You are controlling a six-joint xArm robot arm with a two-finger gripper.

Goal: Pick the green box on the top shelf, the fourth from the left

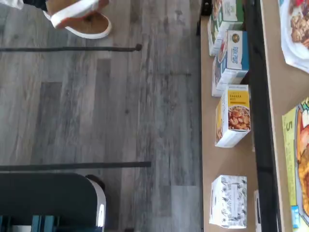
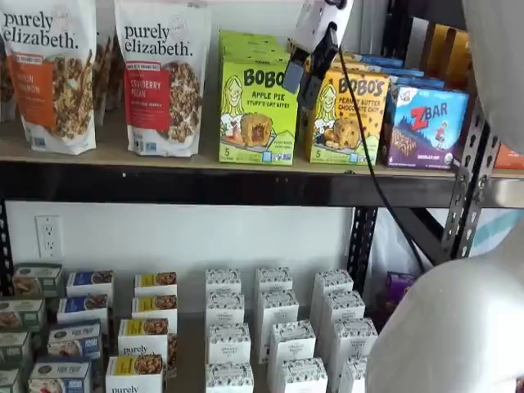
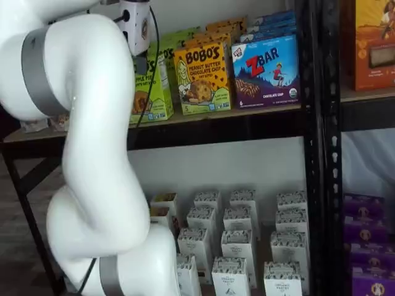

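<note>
Top shelf (image 2: 205,168), called desk: two Purely Elizabeth bags (image 2: 160,74) stood at left, then green box (image 2: 258,106), yellow-orange Bobo's carton (image 2: 348,115), ZBar carton (image 2: 426,127), side by side.

Grey wood-plank floor (image 1: 120,111) shows in the wrist view, with a shoe (image 1: 82,19) at its edge. Behind the black perforated uprights (image 2: 467,196) stands a white wall (image 2: 188,233) carrying 1 white power outlet (image 2: 48,237).
</note>
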